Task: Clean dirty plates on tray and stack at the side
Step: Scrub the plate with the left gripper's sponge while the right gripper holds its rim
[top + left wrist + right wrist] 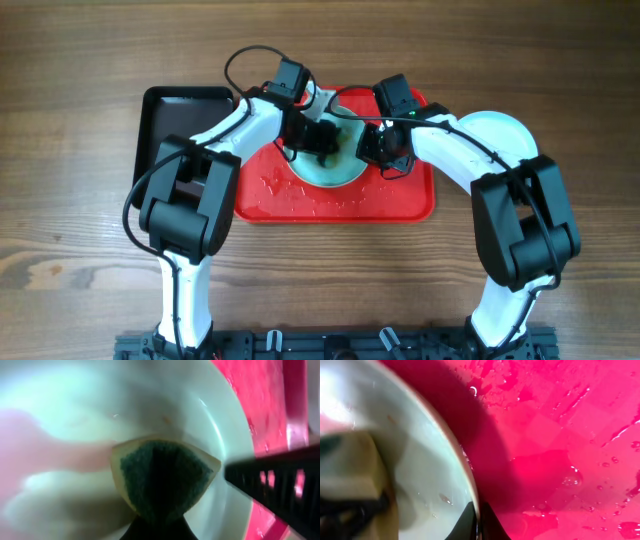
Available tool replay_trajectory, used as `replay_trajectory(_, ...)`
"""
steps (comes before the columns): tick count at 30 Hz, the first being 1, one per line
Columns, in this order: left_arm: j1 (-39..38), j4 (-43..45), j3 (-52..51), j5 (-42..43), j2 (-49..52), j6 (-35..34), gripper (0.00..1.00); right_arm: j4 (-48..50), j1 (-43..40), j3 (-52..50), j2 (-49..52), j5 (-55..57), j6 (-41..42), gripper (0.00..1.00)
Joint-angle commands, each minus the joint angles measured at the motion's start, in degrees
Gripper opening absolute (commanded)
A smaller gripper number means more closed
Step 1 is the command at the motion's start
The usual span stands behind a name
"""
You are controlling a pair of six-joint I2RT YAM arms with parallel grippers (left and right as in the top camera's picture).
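A pale blue plate (330, 170) lies on the red tray (400, 200). My left gripper (322, 138) is shut on a green and yellow sponge (162, 477) and presses it on the plate (100, 405). My right gripper (372, 150) is shut on the plate's right rim (445, 450), one finger on each side of it (479, 520). A white plate (495, 130) lies on the table to the right of the tray, partly under my right arm. A third plate does not show.
A black tray (165, 125) stands to the left of the red tray, partly under my left arm. The red tray's floor (560, 435) is wet with drops. The wooden table (80, 220) surrounds both trays.
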Motion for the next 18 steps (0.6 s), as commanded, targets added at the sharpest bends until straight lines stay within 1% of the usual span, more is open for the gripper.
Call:
replay_trajectory(1,0.22,3.15,-1.01,-20.04,2.05,-10.97,0.04,-0.68,0.24,-1.40,1.62,0.50,-0.28,0.04)
replay_trajectory(3,0.11,5.44,-1.01,-30.23,2.05,-17.59,0.04,-0.68,0.24,-1.40,1.62,0.50,-0.28,0.04)
replay_trajectory(4,0.04,5.95,-1.01,-33.68,2.05,-19.39,0.04,-0.68,0.24,-1.40,1.62,0.50,-0.26,0.04)
replay_trajectory(6,-0.11,5.92,-0.98,-39.98,2.05,-21.59,0.04,-0.68,0.24,-1.40,1.62,0.50,-0.26,0.04)
replay_trajectory(9,-0.61,3.74,-1.01,-45.66,2.05,-22.99,0.04,-0.66,0.24,-1.40,1.62,0.50,-0.28,0.04)
replay_trajectory(11,-1.22,0.85,-0.98,-45.90,2.05,-22.97,0.04,-0.66,0.24,-1.40,1.62,0.50,-0.26,0.04)
replay_trajectory(13,-2.08,-3.43,-0.98,-43.58,2.05,-22.08,0.04,-0.66,0.24,-1.40,1.62,0.50,-0.28,0.04)
replay_trajectory(15,-2.67,-7.37,-0.98,-38.03,2.05,-19.28,0.04,-0.66,0.24,-1.40,1.62,0.50,-0.33,0.04)
replay_trajectory(18,-2.91,-12.50,-0.98,-26.91,2.05,-14.86,0.04,-0.63,0.24,-1.40,1.62,0.42,-0.70,0.04)
